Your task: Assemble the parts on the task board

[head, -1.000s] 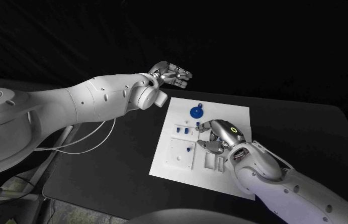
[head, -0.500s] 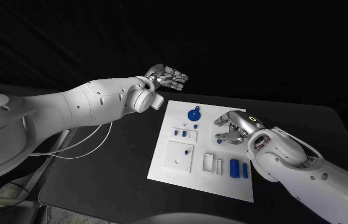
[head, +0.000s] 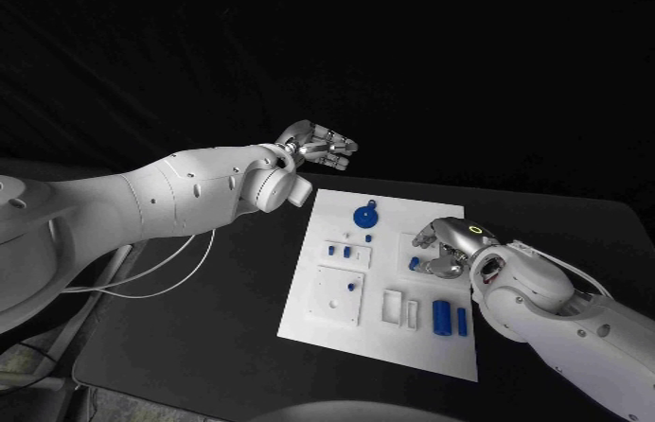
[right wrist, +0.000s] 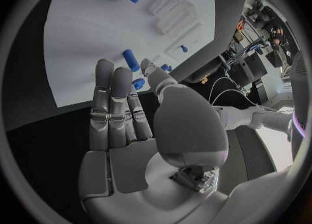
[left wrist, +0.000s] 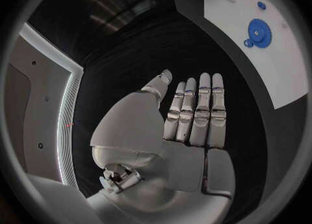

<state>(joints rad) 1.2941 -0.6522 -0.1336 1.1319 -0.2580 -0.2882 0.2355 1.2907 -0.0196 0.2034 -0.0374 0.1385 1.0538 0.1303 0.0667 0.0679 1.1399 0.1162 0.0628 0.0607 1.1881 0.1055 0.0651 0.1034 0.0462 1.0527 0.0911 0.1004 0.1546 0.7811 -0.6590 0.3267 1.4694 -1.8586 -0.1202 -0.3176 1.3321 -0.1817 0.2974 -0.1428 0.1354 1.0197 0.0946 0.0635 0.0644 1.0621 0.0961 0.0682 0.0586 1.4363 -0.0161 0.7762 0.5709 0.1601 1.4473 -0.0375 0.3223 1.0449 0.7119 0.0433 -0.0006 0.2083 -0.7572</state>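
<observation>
Dark room around a black table

A black table (head: 204, 327) is stretching across the lower part of the head view, its far edge running level on the right and its near left corner hanging over a patch of speckled grey floor (head: 130, 405). Behind the table a black backdrop (head: 410, 53) is taking up the whole upper half, hanging in faint folds and swallowing most of the light. A thin white cable (head: 150, 272) is drooping in loops past the table's left edge, catching the dim, even light.
</observation>
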